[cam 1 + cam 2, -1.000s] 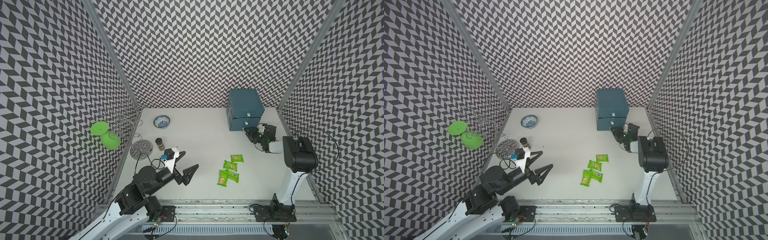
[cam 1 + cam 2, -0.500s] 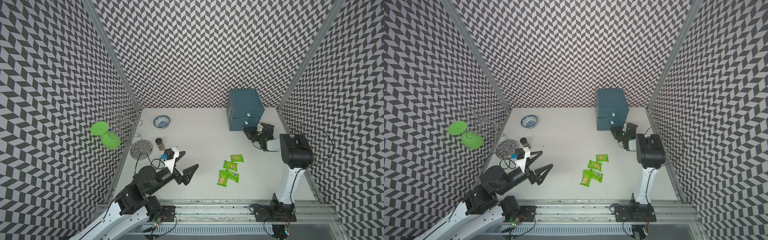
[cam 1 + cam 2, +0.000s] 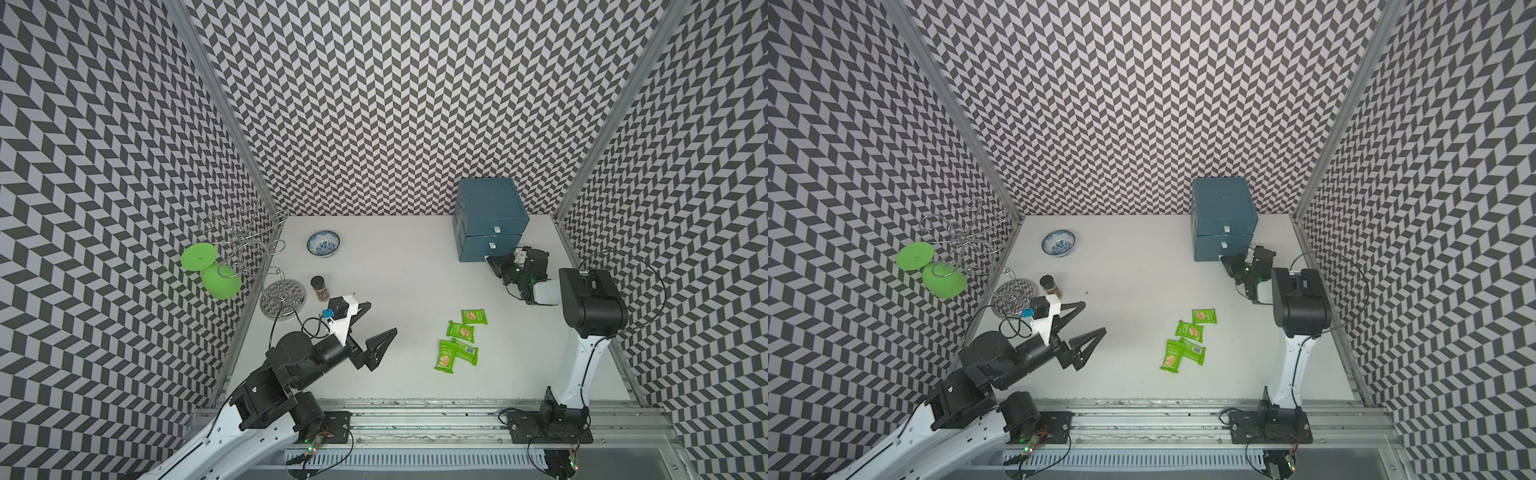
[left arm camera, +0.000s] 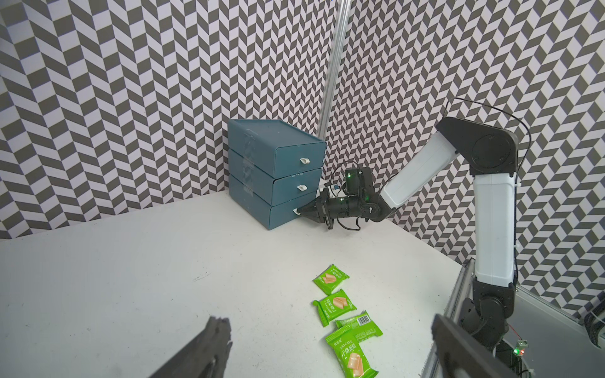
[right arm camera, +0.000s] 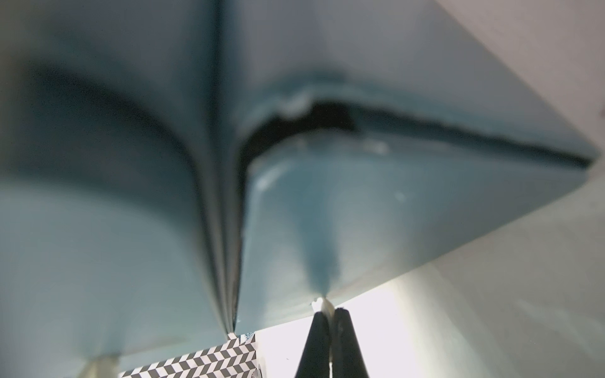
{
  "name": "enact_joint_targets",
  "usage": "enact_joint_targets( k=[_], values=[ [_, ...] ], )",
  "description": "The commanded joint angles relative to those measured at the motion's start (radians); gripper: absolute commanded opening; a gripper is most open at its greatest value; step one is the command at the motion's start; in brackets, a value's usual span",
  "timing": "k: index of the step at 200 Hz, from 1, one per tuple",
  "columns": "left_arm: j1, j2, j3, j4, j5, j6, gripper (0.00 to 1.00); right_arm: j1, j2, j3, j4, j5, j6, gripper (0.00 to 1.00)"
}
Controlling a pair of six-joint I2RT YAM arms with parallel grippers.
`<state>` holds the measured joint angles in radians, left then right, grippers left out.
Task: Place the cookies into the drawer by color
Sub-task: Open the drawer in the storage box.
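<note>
At left, the left gripper (image 3: pixel 381 318) hangs above the white table (image 3: pixel 415 270), its arm stretched forward and its jaws spread wide. Mid-table, four green cookies (image 3: pixel 460 331) lie clustered, two overlapping. At right, the right arm (image 3: pixel 590 299) folds at a raised elbow. Its forearm slopes down to the blue drawer unit (image 4: pixel 262 140), where the right gripper (image 4: pixel 301 212) pinches the white pull tab (image 5: pixel 322 302) of the bottom drawer (image 4: pixel 283 214).

So the drawer unit (image 3: pixel 490 208) sits back right on the table (image 3: pixel 407 282), against the rear wall, with the right gripper (image 4: pixel 300 212) on the handle (image 5: pixel 322 302) of its lowest drawer (image 4: pixel 281 214). The cookies (image 3: pixel 459 338) lie bunched in front of that, two overlapping. Bowl (image 3: pixel 323 243) is back left, jar (image 3: pixel 320 287) in front of it, wire stand (image 3: pixel 282 297) just left of the jar. Left gripper (image 3: pixel 381 318) hovers front left.
</note>
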<state>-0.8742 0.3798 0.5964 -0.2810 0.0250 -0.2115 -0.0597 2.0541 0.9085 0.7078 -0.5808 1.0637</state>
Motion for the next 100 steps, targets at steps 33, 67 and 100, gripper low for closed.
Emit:
enact_joint_targets(
  k=[33, 67, 100],
  values=[
    [0.007, 0.004, -0.009, 0.026, 0.016, 0.0, 0.99, 0.004, -0.116, -0.105, 0.035, -0.028, -0.04, 0.0],
    [0.009, 0.005, -0.008, 0.028, 0.018, -0.001, 0.99, 0.003, -0.181, -0.173, 0.045, -0.042, -0.041, 0.0],
    [0.01, 0.007, -0.009, 0.029, 0.019, 0.0, 0.99, 0.002, -0.261, -0.244, 0.05, -0.06, -0.045, 0.0]
  ],
)
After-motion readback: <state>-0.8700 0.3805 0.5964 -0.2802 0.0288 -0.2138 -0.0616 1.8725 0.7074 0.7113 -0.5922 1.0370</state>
